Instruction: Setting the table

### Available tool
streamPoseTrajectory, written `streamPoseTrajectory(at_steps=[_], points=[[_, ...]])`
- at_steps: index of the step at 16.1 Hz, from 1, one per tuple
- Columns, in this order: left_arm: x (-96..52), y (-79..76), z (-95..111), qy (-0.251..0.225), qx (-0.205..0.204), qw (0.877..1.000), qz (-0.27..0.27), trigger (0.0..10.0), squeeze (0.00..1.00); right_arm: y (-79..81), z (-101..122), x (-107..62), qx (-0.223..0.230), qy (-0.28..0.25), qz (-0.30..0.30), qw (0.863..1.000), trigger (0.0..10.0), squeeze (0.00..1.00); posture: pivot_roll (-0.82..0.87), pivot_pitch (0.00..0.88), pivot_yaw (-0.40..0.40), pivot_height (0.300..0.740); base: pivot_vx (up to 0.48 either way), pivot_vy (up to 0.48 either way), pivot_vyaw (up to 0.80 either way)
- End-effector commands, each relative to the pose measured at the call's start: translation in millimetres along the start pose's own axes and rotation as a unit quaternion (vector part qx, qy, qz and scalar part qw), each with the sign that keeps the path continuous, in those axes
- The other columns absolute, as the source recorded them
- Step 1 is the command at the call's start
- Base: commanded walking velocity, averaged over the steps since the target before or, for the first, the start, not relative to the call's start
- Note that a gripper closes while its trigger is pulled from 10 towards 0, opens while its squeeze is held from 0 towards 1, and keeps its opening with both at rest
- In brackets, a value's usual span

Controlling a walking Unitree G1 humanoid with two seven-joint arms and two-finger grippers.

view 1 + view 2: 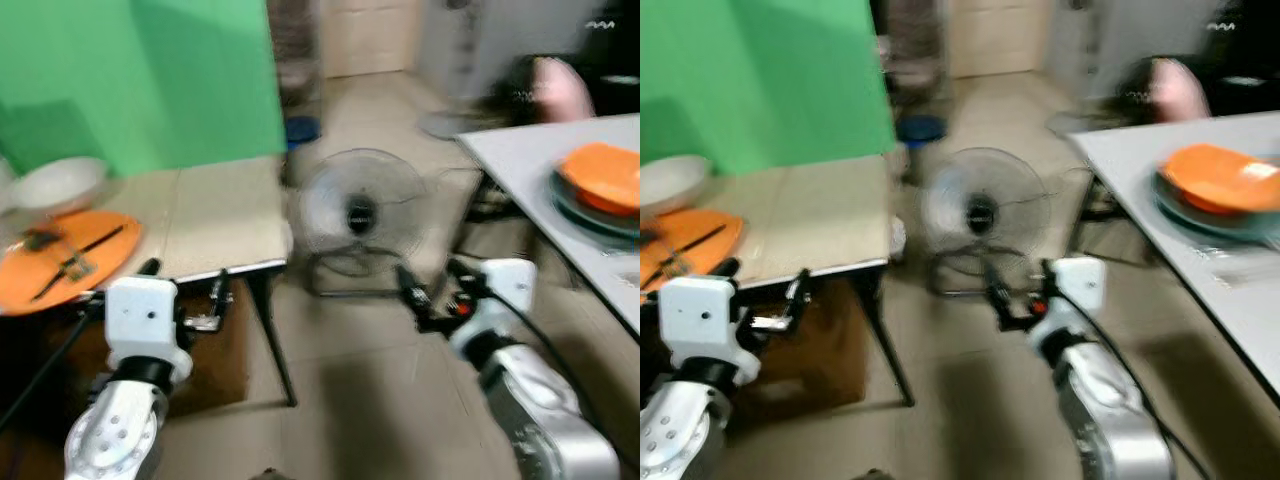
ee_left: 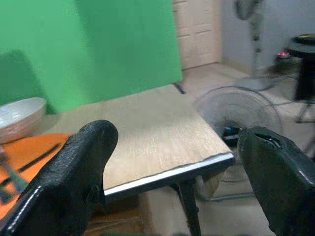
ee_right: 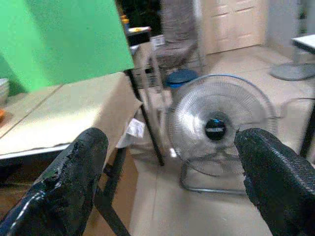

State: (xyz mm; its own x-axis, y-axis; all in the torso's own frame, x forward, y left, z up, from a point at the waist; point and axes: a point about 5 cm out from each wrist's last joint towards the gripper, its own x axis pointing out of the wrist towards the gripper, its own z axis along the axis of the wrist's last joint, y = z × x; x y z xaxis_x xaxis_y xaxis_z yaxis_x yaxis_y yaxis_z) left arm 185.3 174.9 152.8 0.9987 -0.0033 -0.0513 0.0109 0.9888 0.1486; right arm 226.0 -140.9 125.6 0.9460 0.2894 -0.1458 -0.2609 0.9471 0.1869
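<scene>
Both pincers were empty with fingers spread apart, the left pincer (image 2: pixel 172 162) near the wooden bench (image 1: pixel 215 215), the right pincer (image 3: pixel 167 162) facing a wire-caged fan (image 1: pixel 362 215). An orange plate (image 1: pixel 65 262) carrying dark utensils (image 1: pixel 72 258) lay beside a white bowl (image 1: pixel 58 183), likely awaiting transfer. A smooth white bench (image 1: pixel 535 165) held more stacked plates (image 1: pixel 600 185).

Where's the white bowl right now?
The white bowl sits on the wooden table at the robot's far left, behind the orange plate, against the green backdrop.
</scene>
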Motion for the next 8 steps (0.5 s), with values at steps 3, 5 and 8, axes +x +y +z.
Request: streamPoseTrajectory(at_steps=[3,5,8], points=[[1.2,-3.1,0,0.002,0.000,1.000,-0.008,10.0,0.00,-4.1,5,4.1,-0.010,-0.003,-0.009,1.000,10.0,0.00,-0.05,0.038,0.053,0.740,0.000,0.406,-0.43],[-2.4,-0.4,1,0.003,0.002,1.000,-0.002,10.0,0.00,1.9,6,8.5,-0.009,-0.003,0.008,1.000,10.0,0.00,-0.04,0.040,0.048,0.740,0.000,0.412,0.00],[-6.2,0.6,0,0.007,0.003,1.000,0.004,10.0,0.00,9.6,5,12.5,-0.006,0.006,0.043,0.999,10.0,0.00,-0.02,0.047,0.036,0.740,0.000,0.409,0.00]])
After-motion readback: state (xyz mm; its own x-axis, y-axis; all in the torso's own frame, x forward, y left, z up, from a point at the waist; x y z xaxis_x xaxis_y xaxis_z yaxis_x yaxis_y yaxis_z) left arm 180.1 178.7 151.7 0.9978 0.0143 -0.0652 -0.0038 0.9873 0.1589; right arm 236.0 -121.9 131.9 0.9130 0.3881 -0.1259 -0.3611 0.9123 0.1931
